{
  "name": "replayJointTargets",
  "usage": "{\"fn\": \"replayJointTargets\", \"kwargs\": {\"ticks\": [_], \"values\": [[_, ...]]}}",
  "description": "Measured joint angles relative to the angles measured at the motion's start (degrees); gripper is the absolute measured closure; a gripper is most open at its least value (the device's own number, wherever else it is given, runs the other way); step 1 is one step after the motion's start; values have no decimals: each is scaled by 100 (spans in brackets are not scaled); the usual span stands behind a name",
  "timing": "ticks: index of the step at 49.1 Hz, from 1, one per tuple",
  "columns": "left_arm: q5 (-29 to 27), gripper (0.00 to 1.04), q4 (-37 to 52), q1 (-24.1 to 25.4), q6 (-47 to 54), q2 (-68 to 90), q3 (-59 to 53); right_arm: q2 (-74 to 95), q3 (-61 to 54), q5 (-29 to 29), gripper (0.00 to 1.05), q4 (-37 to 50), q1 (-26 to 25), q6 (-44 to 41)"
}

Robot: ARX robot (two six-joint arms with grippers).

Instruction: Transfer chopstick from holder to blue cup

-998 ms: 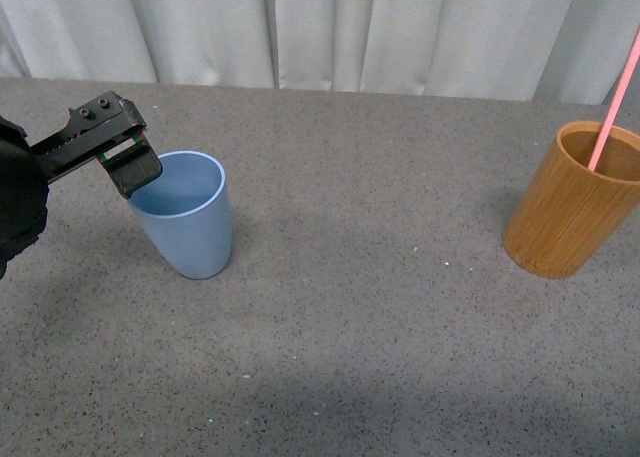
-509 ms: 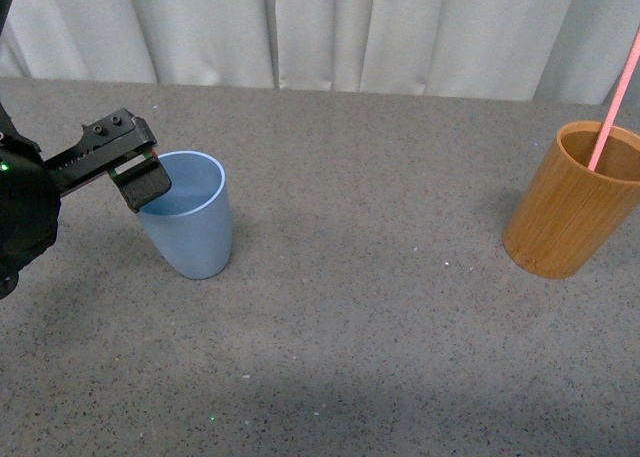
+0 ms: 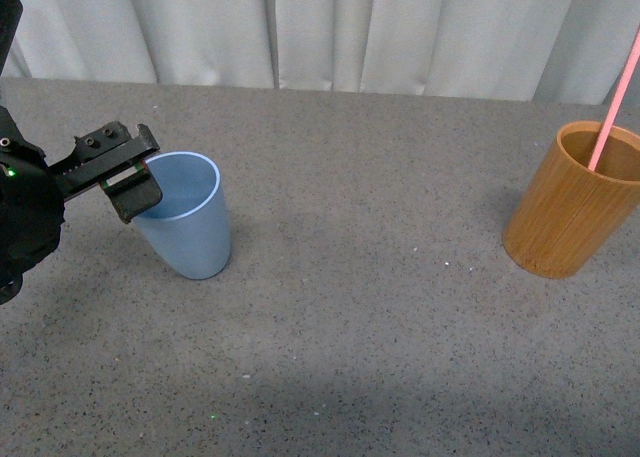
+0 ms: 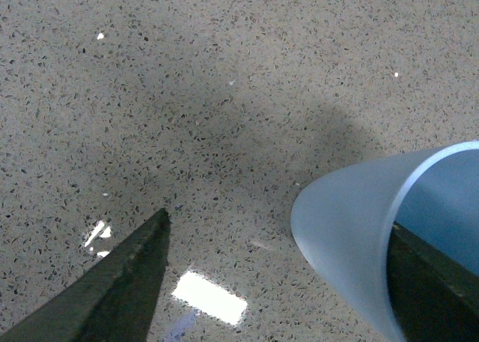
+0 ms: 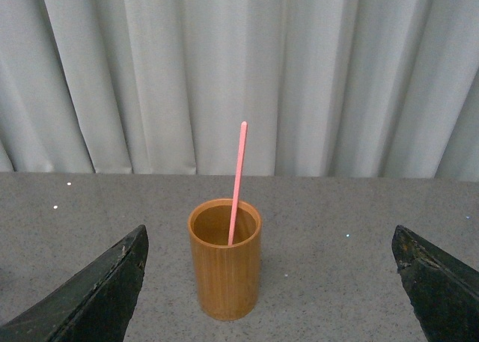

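Observation:
The light blue cup (image 3: 188, 227) stands at the left of the grey table, and in the left wrist view the blue cup (image 4: 352, 230) fills the lower right. My left gripper (image 3: 128, 180) is open at the cup's left rim. The left gripper (image 4: 277, 222) straddles the cup wall, one finger (image 4: 430, 289) over the cup's mouth and the other finger (image 4: 112, 297) outside. At the far right stands the orange-brown holder (image 3: 570, 207) with a pink chopstick (image 3: 612, 102) leaning in it. My right gripper (image 5: 269, 233) is open, some way short of the holder (image 5: 224, 271) and the chopstick (image 5: 237, 177).
Pale curtains (image 3: 330, 27) hang along the table's far edge. The speckled grey tabletop (image 3: 380, 307) runs bare between the cup and the holder. The right arm does not show in the front view.
My left gripper has sunk a little and edged back left at the blue cup's rim. The holder and the chopstick have not moved.

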Motion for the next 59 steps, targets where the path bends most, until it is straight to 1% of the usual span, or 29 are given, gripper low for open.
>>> {"fn": "replayJointTargets", "kwargs": {"ticks": [1, 4, 5, 8, 9, 15, 16, 20, 34, 49, 59], "values": [[0, 29, 0, 0, 0, 2, 0, 0, 0, 0, 10, 0, 0, 0], [11, 39, 28, 0, 0, 26, 0, 0, 0, 0, 10, 0, 0, 0], [15, 45, 44, 0, 0, 37, 0, 0, 0, 0, 10, 0, 0, 0], [48, 56, 70, 0, 0, 55, 0, 0, 0, 0, 10, 0, 0, 0], [59, 61, 90, 0, 0, 59, 0, 0, 0, 0, 10, 0, 0, 0], [140, 82, 177, 0, -2, 81, 0, 0, 0, 0, 10, 0, 0, 0], [160, 88, 199, 0, -9, 81, 0, 0, 0, 0, 10, 0, 0, 0], [192, 101, 251, 0, -61, 72, -2, 0, 0, 0, 10, 0, 0, 0], [330, 101, 269, -44, -181, -280, -26, 0, 0, 0, 10, 0, 0, 0], [529, 101, 256, -400, -431, -417, 28, 0, 0, 0, 10, 0, 0, 0], [562, 101, 258, -704, -605, -293, 398, 0, 0, 0, 10, 0, 0, 0]]}}
